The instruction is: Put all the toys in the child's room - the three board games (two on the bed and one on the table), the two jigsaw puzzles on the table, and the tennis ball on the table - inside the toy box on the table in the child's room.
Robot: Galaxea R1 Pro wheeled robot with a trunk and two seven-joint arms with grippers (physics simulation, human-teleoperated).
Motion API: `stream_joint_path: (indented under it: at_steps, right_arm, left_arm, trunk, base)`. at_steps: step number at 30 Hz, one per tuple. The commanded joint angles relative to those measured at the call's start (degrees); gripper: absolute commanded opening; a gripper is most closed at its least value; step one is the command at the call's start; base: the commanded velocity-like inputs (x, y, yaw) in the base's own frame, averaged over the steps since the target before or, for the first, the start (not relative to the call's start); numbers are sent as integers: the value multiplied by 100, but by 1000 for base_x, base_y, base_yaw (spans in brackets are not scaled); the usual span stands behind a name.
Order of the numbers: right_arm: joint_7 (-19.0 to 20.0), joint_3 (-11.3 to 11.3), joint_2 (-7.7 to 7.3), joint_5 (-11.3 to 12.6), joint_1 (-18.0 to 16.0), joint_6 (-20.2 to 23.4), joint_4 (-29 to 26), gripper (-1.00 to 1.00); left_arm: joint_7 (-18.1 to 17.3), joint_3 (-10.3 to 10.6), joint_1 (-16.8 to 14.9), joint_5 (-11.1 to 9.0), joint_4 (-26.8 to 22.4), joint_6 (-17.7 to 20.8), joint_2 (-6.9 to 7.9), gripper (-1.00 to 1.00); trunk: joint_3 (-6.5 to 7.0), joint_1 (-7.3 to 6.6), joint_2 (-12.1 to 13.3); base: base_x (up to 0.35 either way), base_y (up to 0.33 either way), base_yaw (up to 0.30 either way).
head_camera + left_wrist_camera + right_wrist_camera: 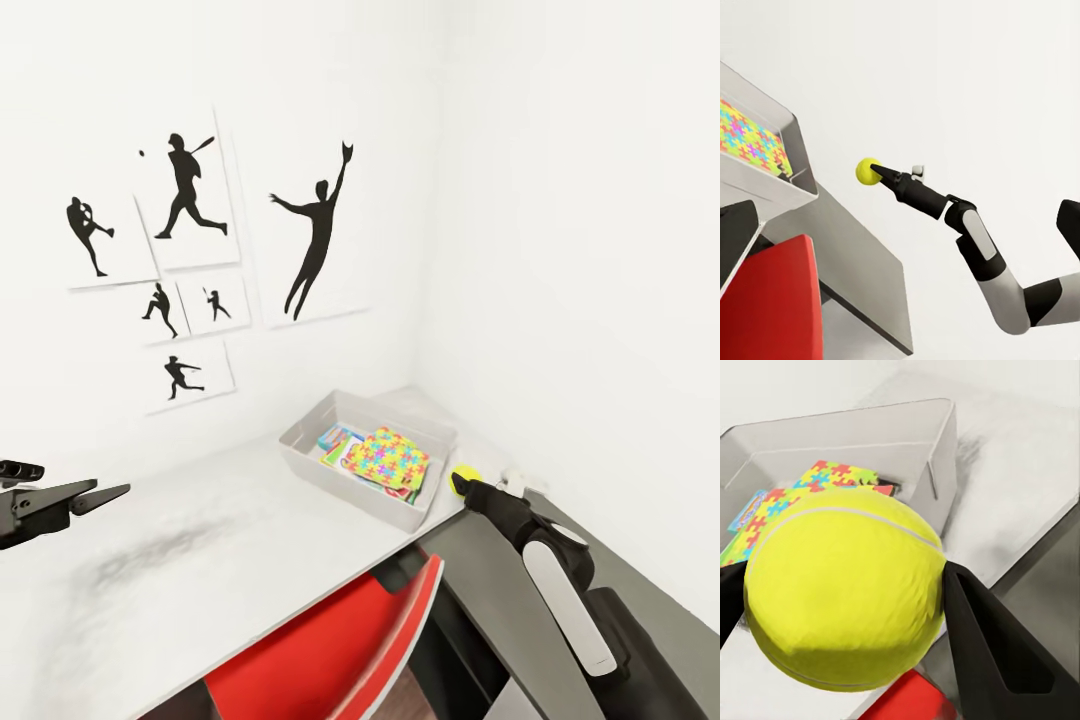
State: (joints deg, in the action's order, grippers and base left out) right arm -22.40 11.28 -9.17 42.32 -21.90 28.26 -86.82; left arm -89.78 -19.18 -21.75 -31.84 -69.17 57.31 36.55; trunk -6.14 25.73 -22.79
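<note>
The right arm [575,600] reaches forward from the lower right of the head view, stretched low over the dark grey corner section [520,610] of the table, its forearm pointing toward the wall corner. The right gripper [466,483] is closed on the tennis ball [464,477], one black finger [997,652] pressed against each side of it. In the left wrist view the ball [867,171] is seen in the air, just beside the near end wall of the toy box [795,161] and about level with its rim, not over the opening.

The toy box [345,475] sits on the light grey table [200,560] close to the wall corner, its long side running toward the wall. A jigsaw puzzle [388,460] lies on top inside it, tilted slightly, with another colourful flat piece [335,445] showing beneath at the far end; what that piece is cannot be told.

The left gripper [105,495] hangs at the left edge of the head view, above the table and well apart from the box. Whether its fingers are spread or together cannot be told from this angle.

The tabletop between the left gripper and the box is bare. A red chair [330,650] stands tucked under the front edge of the table, below the box. The right wall is near the ball on its far side. Black athlete pictures [190,260] hang on the wall behind the table.
</note>
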Motion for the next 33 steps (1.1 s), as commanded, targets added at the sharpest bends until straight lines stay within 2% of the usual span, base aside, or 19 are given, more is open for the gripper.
stream_joint_path:
  at_steps: [1, 18, 33]
  right_arm:
    - [-56, 11, -7, 75, -7, -3, -7, -100]
    - [-54, 14, -14, 75, -7, -5, 6, -100]
    - [-62, 15, -21, 66, -7, -5, -10, -100]
  left_arm:
    - [-22, 2, -5, 2, 0, 61, 2, 100]
    - [-22, 0, -5, 15, 0, 61, -7, 100]
    - [-22, 2, -5, 18, -1, 52, -7, 100]
  trunk:
    - [-13, 6, -13]
    - [-13, 6, -13]
    - [-13, 6, -13]
  base:
    - [180, 109, 1]
    - [151, 17, 0]
    - [8, 0, 0]
